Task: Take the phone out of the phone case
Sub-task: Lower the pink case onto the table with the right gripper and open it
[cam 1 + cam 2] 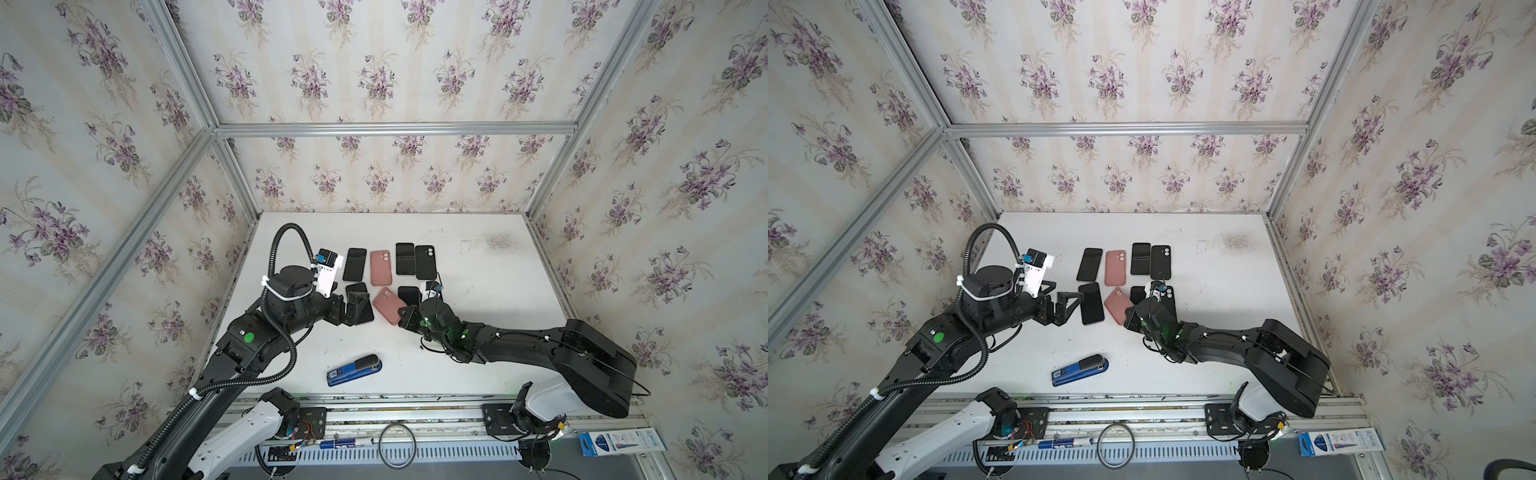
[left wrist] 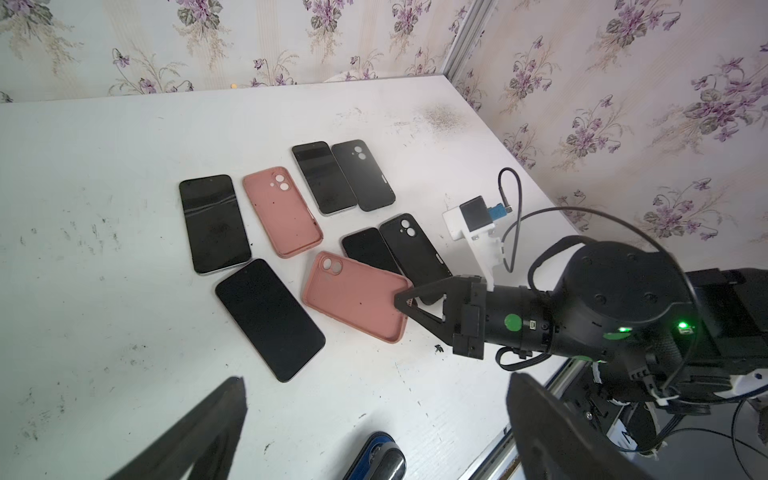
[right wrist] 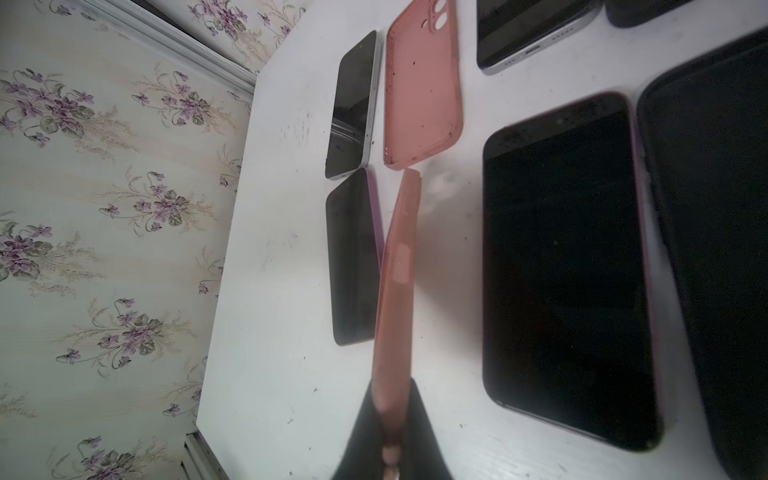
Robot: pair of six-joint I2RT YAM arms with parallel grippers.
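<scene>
A: Two questions: who's gripping what, and is the job done?
B: Nearest is a blue stapler on the table. Then the left end effector, spread wide and empty, hanging by the bare phone. Right end effector is clamped shut on the edge of the pink case.
A: So the phone's out?
B: Yep, flat on the table just beside that empty case. Farther back: another pink case, more phones, two black cases.

Matt pink case, glossy black phone
</scene>
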